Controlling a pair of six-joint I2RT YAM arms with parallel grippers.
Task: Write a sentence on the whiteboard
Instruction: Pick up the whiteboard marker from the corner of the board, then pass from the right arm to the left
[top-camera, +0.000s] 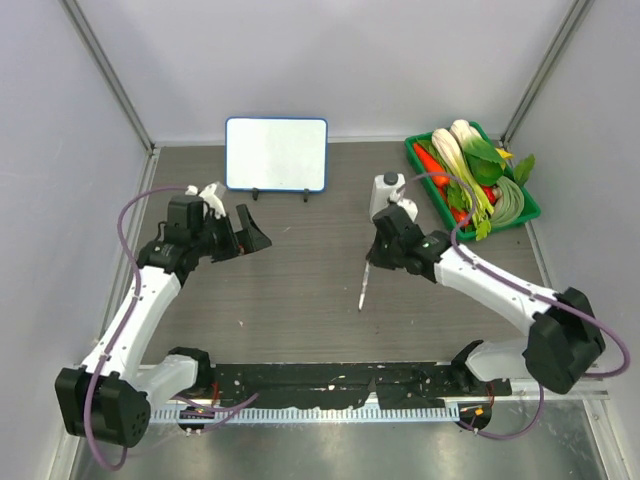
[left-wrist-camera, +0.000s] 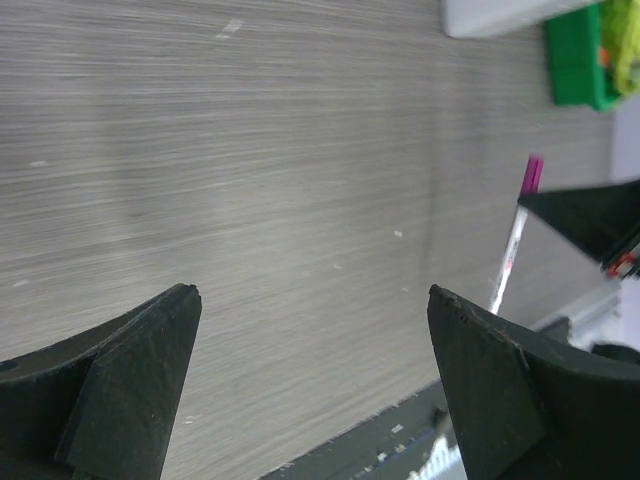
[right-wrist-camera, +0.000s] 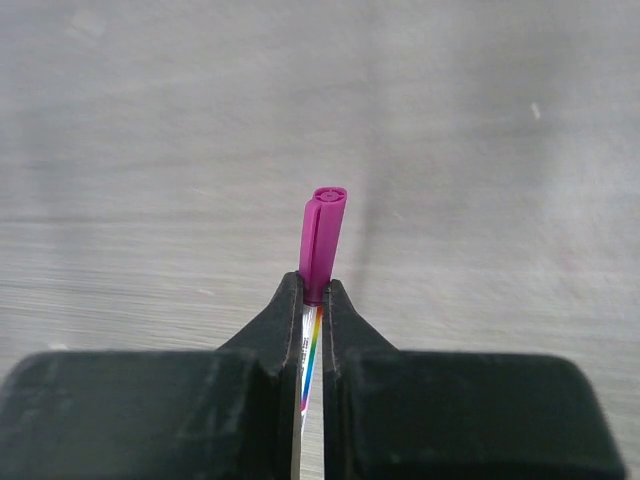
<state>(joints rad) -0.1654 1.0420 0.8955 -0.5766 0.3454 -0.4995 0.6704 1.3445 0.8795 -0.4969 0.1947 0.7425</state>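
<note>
While the right gripper (right-wrist-camera: 312, 290) sits pinched tight on the marker (right-wrist-camera: 322, 235), I see the magenta cap poking out past its fingertips and the white barrel running back between the jaws. From above, that gripper is right of the table's (top-camera: 300, 290) middle, with the marker slanting toward the near edge; I cannot tell whether the marker touches the wood. My left gripper (left-wrist-camera: 312, 295) is spread wide with nothing in it, only bare table showing between its fingers. It hangs left of centre, near the whiteboard (top-camera: 276, 153). The whiteboard stands upright on its feet at the far edge, its face plain white from here. A white bottle (top-camera: 386, 190) stands just behind the right gripper, and a green tray (top-camera: 527, 205) of vegetables (top-camera: 470, 165) fills the far right corner.
</note>
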